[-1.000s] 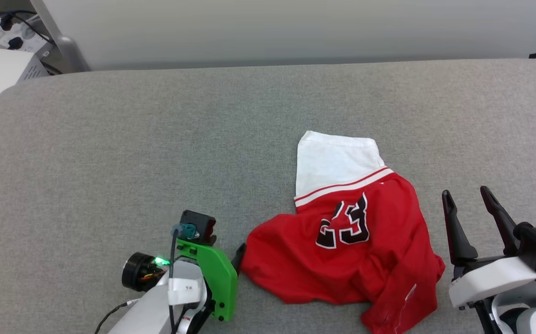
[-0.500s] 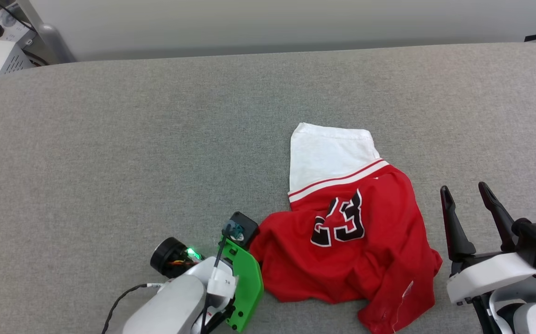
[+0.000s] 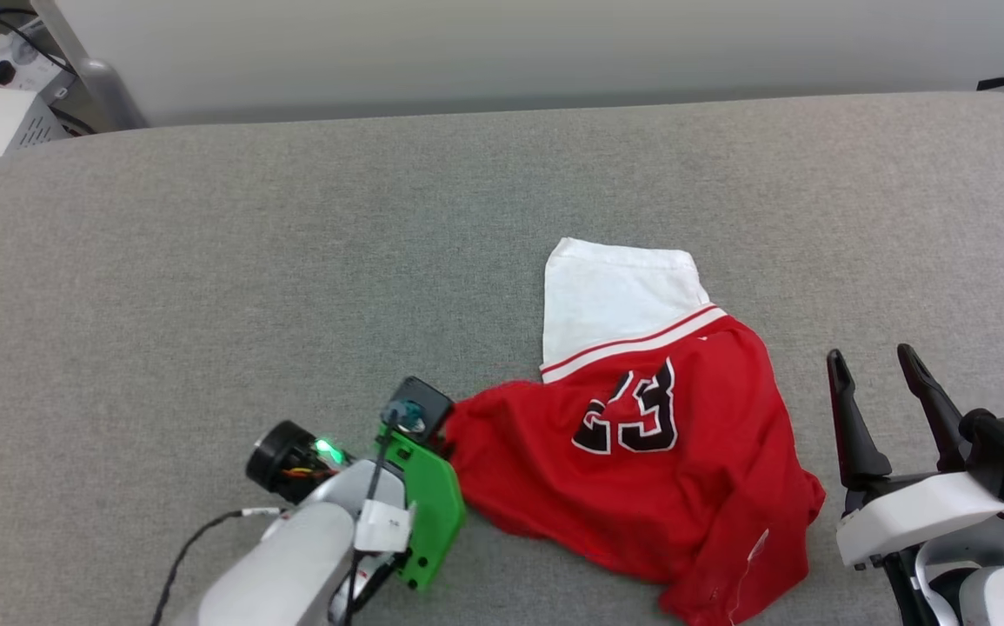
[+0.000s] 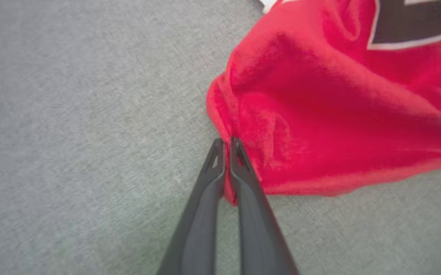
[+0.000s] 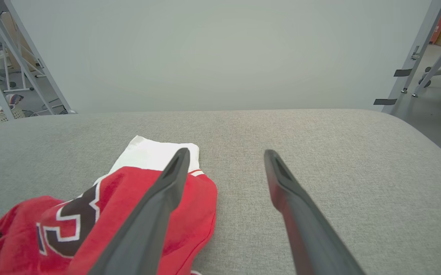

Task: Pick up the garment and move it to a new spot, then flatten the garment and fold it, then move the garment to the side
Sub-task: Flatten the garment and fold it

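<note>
On the left, the left gripper [image 4: 225,143] is pinching its dark fingers together on the edge of the crumpled red-and-white short-sleeved garment [image 3: 641,469], which is lying bunched on the grey fabric table [image 3: 206,261] near the robot, so I'm judging we're only starting the pick-up, with moving, flattening and folding all waiting. A black, white-outlined "23" [image 3: 632,417] is showing tilted on the red, while the right gripper [image 3: 869,358] is hovering beside it, fingers apart, empty.

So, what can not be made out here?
Red basketball T-shirt with white sleeve: second sleeve hidden under own folds, head view; lower corner cut by bottom edge.
Left gripper: fingertips hidden behind green bracket, head view.
Black lettering: blurred, cut by top edge, left wrist view.
</note>
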Tool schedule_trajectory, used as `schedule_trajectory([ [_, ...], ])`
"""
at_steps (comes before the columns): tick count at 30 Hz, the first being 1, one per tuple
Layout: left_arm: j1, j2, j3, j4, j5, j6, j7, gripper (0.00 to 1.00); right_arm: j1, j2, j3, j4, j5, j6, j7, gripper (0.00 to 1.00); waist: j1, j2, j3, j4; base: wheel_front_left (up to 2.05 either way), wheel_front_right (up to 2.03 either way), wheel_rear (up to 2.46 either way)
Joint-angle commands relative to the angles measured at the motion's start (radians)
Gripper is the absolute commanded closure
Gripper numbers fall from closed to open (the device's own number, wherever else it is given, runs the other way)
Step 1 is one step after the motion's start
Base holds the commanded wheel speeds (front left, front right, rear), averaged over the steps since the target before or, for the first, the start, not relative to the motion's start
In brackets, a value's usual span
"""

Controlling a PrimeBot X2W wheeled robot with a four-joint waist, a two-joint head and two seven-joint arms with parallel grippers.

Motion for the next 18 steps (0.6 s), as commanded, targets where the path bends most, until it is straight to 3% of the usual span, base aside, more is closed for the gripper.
schedule_trajectory([
  [1, -0.013, 0.031, 0.023, -0.023, 0.019, 0.027, -0.022, 1.0, 0.001, 0.005, -0.003, 0.003, 0.007, -0.001, -0.004, 0.0, 0.0, 0.0, -0.018, 0.012, 0.0, 0.0, 0.0],
  [10, -0.045, 0.154, 0.137, -0.201, 0.089, 0.184, -0.072, 1.0, 0.029, 0.018, -0.013, -0.001, 0.001, -0.001, 0.006, 0.0, 0.0, 0.0, -0.065, 0.043, 0.0, 0.0, 0.0],
  [18, 0.161, 0.231, 0.293, -0.303, 0.005, 0.37, -0.073, 1.0, 0.051, 0.026, -0.024, -0.012, 0.0, -0.001, 0.012, 0.0, 0.0, 0.0, -0.075, 0.052, 0.0, 0.0, 0.0],
])
